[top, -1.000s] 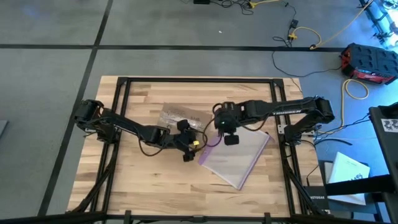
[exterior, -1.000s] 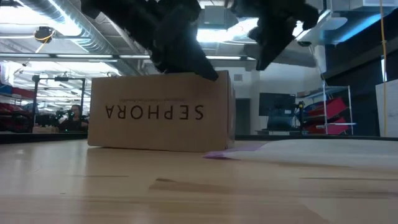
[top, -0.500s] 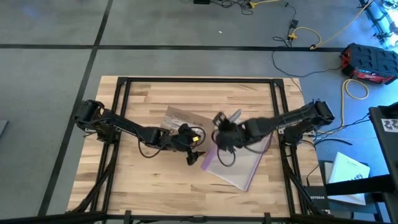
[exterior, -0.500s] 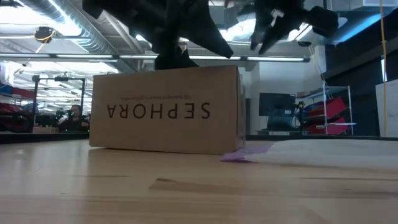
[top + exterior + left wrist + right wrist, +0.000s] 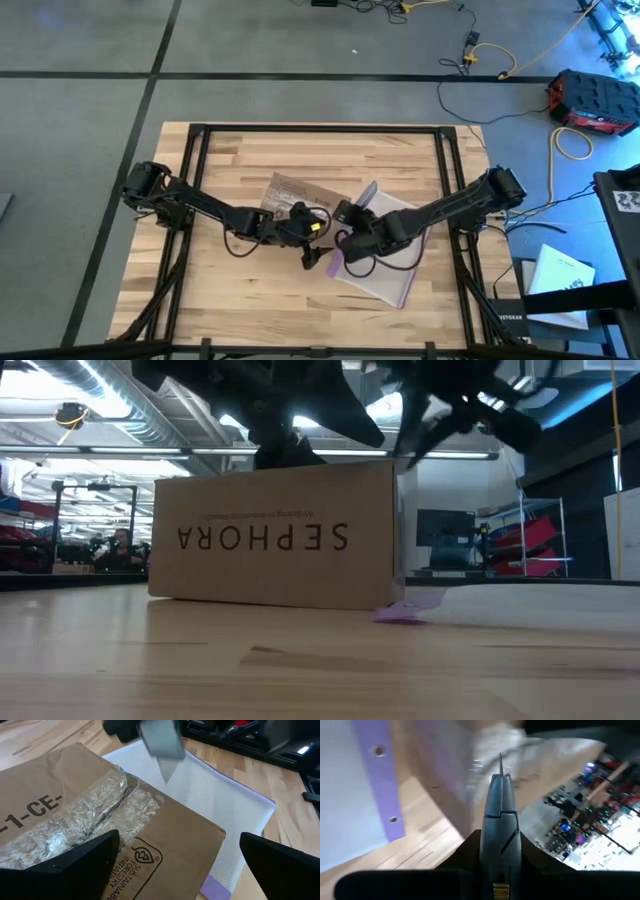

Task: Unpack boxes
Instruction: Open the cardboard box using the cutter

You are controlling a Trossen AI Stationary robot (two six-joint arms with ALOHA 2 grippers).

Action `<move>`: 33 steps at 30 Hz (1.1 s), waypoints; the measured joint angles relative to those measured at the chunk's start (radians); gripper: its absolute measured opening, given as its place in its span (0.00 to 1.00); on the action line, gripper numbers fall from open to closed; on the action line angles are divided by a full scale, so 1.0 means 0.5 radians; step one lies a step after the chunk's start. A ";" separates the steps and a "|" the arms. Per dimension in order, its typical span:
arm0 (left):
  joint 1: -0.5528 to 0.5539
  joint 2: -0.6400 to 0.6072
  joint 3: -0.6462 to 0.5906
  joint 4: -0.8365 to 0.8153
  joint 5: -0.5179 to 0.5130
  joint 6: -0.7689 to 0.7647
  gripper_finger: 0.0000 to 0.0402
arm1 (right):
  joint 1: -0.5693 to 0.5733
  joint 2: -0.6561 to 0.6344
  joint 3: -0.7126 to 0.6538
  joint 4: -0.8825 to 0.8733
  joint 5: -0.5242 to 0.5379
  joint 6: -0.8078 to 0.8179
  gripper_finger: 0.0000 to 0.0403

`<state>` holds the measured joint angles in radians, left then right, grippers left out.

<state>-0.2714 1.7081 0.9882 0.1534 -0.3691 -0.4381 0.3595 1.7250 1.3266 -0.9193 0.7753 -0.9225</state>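
A brown cardboard box stands on its underside at the table's middle. Crinkled clear tape runs over its top, and upside-down SEPHORA lettering shows on its near side. A clear bag with a purple edge lies flat on the table, right of the box. My left gripper is open over the box's near right corner. My right gripper is above the bag beside the box, shut on a grey knife-like tool. My left gripper has one finger over the box top; I cannot tell whether it touches. My right gripper pinches the tool's handle between its two fingers, which slant down from the table's right. The tool lies along the fingers, its thin tip ahead. It is lifted clear over the box's right end.
Black frame rails run along the table's left, right and far sides. Bare wood lies between the box and the near edge. A seated person shows far off in the room behind.
My right gripper has swung toward the table's near edge, rolling its wrist, the tool still in it. The box has slid a little toward the table's right, and the bag's purple edge has gone with it.
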 joint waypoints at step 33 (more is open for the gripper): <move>0.019 -0.001 0.000 0.011 0.000 0.114 1.00 | -0.067 0.029 0.002 -0.054 -0.092 -0.041 0.13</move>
<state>-0.2621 1.7077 0.9882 0.1589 -0.3691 -0.3813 0.3260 1.7393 1.3273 -0.9466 0.7295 -0.9431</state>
